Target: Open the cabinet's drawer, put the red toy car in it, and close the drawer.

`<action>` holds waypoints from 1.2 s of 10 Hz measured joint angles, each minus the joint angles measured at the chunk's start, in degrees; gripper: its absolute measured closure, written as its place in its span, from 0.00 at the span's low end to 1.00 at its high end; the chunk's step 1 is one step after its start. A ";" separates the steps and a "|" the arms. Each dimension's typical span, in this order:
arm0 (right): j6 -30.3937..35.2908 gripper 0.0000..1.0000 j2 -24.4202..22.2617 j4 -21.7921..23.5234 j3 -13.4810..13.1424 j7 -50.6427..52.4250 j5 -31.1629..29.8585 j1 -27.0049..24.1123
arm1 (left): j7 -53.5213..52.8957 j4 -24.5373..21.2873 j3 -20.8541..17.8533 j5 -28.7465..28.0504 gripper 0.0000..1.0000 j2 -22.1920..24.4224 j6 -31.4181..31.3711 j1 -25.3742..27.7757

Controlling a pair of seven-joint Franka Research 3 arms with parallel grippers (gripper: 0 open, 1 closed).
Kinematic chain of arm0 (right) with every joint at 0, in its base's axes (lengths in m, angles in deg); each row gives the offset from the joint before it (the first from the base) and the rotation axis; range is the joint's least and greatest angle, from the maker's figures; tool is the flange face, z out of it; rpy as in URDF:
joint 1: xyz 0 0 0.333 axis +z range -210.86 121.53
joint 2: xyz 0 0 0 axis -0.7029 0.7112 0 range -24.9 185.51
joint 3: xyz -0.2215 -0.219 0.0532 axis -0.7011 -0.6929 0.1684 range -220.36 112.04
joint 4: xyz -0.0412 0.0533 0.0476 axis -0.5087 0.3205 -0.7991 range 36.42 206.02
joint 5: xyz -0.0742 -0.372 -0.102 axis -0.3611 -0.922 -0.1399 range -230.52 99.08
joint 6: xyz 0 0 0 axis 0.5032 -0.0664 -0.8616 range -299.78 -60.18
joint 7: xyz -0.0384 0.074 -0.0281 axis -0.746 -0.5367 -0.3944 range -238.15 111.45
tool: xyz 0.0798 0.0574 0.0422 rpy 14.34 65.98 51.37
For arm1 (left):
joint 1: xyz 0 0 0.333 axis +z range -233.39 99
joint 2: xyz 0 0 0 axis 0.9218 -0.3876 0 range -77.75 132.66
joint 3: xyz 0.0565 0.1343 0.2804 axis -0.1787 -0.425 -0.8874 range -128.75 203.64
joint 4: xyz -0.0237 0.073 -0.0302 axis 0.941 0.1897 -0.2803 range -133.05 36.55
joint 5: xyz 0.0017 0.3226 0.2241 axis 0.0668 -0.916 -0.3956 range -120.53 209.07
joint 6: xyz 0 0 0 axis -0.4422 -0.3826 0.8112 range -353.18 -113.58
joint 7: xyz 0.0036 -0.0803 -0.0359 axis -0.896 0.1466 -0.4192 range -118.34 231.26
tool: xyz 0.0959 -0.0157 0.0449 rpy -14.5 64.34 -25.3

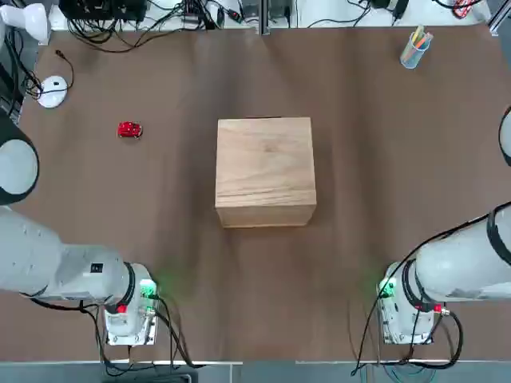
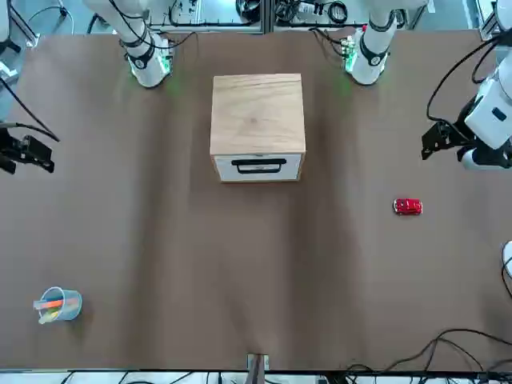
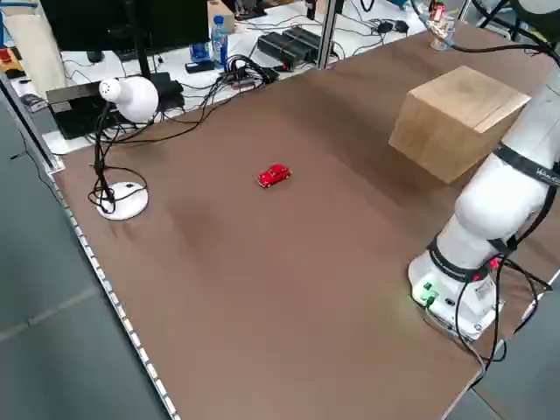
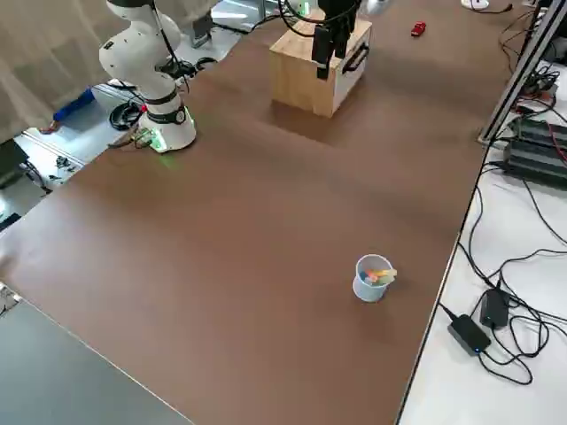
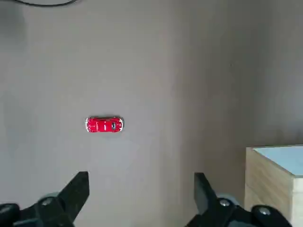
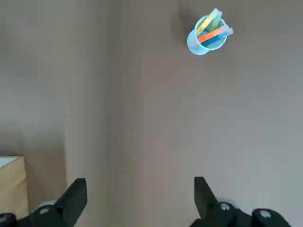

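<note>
Nothing done: drawer (image 2: 258,167) shut, red car (image 5: 104,124) on desk (image 1: 184,183) ahead of left claw (image 5: 142,201), both claws open, empty; all steps left.

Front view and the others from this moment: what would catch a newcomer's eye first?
Most likely the big pale wooden cabinet near the middle of the table, its white drawer with a dark handle shut on the side away from the robot's bases. Next, the glossy red toy car, small but vivid on the brown tabletop to the robot's left. Then the light-blue cup of markers, far off to its right.
</note>
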State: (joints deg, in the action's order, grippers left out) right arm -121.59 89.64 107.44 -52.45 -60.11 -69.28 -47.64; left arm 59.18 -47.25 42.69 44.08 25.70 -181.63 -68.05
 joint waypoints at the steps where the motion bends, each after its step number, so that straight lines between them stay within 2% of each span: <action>1: 0.00 0.00 0.00 0.00 -0.05 0.35 0.00 -0.09 | 0.00 -0.01 0.00 0.00 0.02 0.00 0.00 0.00; 5: 0.00 0.00 0.01 0.00 -0.24 2.79 0.03 -0.88 | 0.00 0.09 0.00 0.00 0.02 0.00 -0.01 0.00; 7: 0.04 0.00 0.59 0.14 0.06 2.95 1.94 -0.67 | 0.00 0.08 0.00 0.00 0.02 -0.02 -0.01 0.00; 10: -0.05 0.00 6.17 0.41 0.28 3.11 13.23 -0.05 | 0.19 0.03 -0.01 0.00 0.02 -0.35 -0.01 0.00; 12: -0.31 0.00 10.63 0.40 0.62 3.25 17.71 3.23 | 0.25 0.03 -0.01 0.00 0.02 -0.56 -0.01 0.01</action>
State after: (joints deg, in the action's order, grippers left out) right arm -121.90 100.28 107.84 -51.82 -56.86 -51.57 -44.42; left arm 59.43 -47.21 42.67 44.08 25.15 -181.64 -68.05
